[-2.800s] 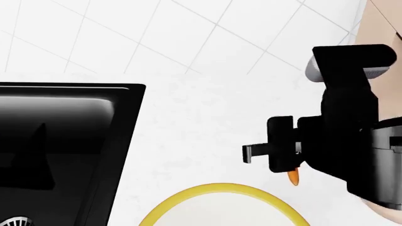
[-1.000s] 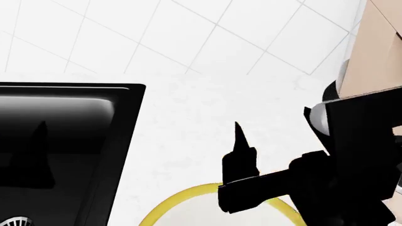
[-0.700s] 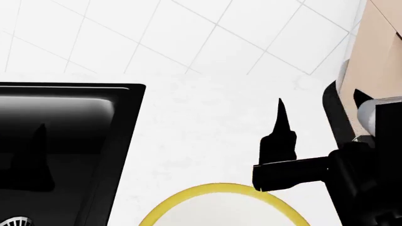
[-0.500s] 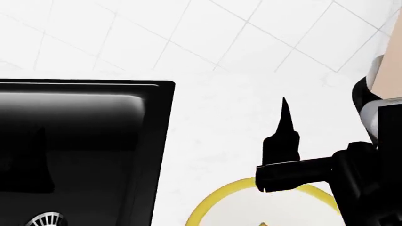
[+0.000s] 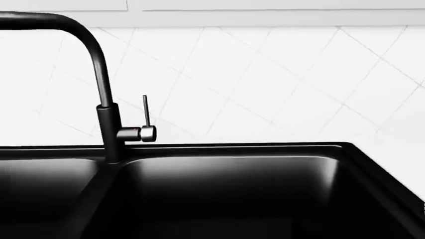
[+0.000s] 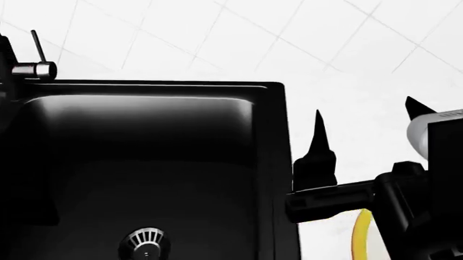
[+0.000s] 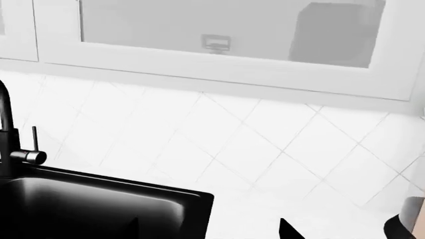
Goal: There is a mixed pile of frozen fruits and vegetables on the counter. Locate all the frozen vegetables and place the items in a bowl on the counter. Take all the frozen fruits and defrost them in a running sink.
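Right gripper (image 6: 361,122) over the counter (image 6: 347,92), just right of the sink (image 6: 269,162); fingers spread wide, holding nothing. Bowl (image 6: 359,234) a yellow sliver of rim, near, behind the arm. Tap (image 5: 99,89) at far left. Left gripper at the left edge, dark against the sink.
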Motion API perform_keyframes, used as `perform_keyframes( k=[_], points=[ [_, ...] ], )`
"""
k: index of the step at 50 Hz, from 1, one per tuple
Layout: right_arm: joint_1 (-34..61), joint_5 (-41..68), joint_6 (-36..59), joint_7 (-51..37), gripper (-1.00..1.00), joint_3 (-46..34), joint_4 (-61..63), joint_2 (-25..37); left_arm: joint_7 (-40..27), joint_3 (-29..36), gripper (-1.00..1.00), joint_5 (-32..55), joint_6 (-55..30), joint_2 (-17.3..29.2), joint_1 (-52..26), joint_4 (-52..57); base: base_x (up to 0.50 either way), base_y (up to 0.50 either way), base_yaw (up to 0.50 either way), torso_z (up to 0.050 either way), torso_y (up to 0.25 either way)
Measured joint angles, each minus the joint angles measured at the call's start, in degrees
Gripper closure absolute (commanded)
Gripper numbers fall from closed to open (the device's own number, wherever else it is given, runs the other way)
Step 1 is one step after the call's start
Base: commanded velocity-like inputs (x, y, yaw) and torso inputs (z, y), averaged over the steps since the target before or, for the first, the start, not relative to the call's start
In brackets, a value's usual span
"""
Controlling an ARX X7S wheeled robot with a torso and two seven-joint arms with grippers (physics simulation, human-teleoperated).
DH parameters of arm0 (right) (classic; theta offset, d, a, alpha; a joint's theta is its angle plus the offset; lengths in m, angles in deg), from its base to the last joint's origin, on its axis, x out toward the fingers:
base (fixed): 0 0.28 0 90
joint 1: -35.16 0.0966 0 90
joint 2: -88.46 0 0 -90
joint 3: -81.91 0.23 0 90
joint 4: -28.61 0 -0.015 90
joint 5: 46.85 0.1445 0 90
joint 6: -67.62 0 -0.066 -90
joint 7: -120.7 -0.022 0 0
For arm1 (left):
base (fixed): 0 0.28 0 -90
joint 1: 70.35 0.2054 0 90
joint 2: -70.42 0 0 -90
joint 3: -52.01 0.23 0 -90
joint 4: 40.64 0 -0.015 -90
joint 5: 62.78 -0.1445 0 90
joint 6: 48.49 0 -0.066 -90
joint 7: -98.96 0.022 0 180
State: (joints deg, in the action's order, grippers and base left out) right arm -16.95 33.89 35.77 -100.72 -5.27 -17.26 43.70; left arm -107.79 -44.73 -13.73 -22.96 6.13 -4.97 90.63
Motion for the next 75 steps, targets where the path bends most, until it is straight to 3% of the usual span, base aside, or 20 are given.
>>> perform_keyframes(
  k=[19, 75],
  points=[
    [-2.08, -1.14, -1.43, 1.04, -1.00, 0.39, 0.32, -0.41, -0.36, 0.31, -1.00, 0.42, 0.27, 0.31, 0.03, -0.03, -0.18, 0.50, 0.00, 0.000, 0.000],
    [-6.50, -4.09, -4.83, 3.56, -1.00, 0.74, 0.18, -1.37, -1.34, 1.62, -1.00, 1.11, 1.07, 1.43, -0.32, -0.43, 0.00, 0.50, 0.00, 0.000, 0.000]
  ],
)
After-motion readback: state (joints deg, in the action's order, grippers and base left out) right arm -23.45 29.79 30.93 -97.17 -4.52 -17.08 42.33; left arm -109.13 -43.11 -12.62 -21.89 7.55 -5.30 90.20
